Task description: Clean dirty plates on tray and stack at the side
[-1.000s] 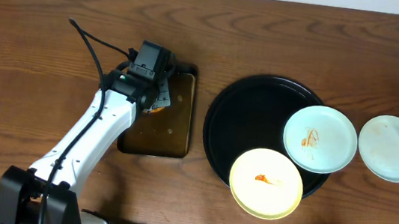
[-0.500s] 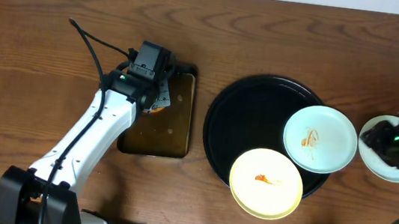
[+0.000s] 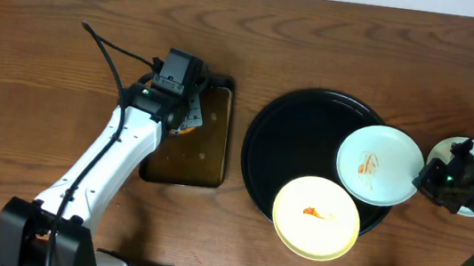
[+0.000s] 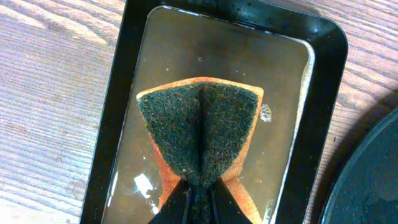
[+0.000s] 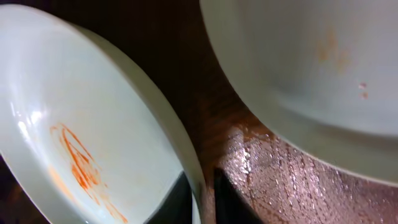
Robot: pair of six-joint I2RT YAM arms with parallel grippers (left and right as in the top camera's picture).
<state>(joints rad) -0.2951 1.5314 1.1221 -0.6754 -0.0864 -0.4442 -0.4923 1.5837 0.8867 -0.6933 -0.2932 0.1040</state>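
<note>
The black round tray holds a pale blue plate with an orange smear and a pale yellow plate with an orange spot, overhanging the front rim. A second pale plate lies on the wood tabletop right of the tray, partly under my right arm. My right gripper is at the blue plate's right rim. In the right wrist view its fingers are closed around that plate's rim, beside the other plate. My left gripper is shut on a sponge.
The sponge hangs over a small dark rectangular tray holding brownish water, left of the round tray. A black cable trails behind the left arm. The tabletop between the two plates looks wet.
My right arm came in from the right edge, passed over the plate on the table, and its gripper now sits on the right rim of the blue plate. The left arm has not moved.
</note>
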